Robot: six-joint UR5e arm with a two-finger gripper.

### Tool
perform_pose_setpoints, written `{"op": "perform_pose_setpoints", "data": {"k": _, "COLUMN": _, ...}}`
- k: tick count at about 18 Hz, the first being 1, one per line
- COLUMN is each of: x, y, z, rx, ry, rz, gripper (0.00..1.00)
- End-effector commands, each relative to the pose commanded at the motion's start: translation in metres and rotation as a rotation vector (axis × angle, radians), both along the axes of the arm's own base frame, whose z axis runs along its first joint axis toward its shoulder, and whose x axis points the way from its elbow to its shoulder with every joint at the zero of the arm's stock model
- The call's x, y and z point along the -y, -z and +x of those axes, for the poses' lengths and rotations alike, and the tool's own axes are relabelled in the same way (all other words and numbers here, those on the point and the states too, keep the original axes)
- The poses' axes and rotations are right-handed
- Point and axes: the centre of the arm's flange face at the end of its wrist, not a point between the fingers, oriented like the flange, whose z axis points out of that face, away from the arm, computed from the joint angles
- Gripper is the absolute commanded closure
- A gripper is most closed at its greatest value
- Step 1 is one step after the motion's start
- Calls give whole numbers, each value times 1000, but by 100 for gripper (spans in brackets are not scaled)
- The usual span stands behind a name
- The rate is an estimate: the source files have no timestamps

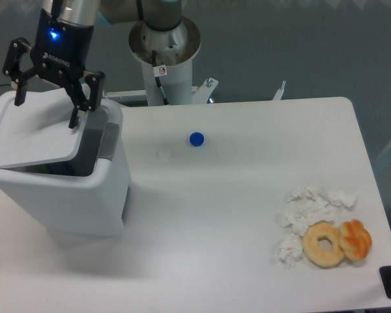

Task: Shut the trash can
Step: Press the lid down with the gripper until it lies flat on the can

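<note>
One white table, grey wall behind; pincer spread above trash can.

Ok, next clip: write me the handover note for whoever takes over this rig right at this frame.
Gripper: jaws spread wide, holding nothing, poised over the lid at its back edge.
Trash can: stands at the table's left end. The lid lies tilted over the opening, with a dark gap showing along its right side next to the grey latch tab.
Done: lid lowered most of the way.
Left: press the lid flat until it seats at the latch, then lift the arm away.
Elsewhere on the table: blue cap, crumpled tissues, a doughnut and a bread bun; not part of this job.
</note>
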Motion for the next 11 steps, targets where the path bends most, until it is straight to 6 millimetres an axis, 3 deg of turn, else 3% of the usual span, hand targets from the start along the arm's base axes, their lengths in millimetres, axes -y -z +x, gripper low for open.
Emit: {"op": "perform_pose_setpoints", "data": {"k": 11, "x": -2, "y": 17, "z": 0, "rx": 9, "ry": 17, "rz": -23, "gripper": 0}}
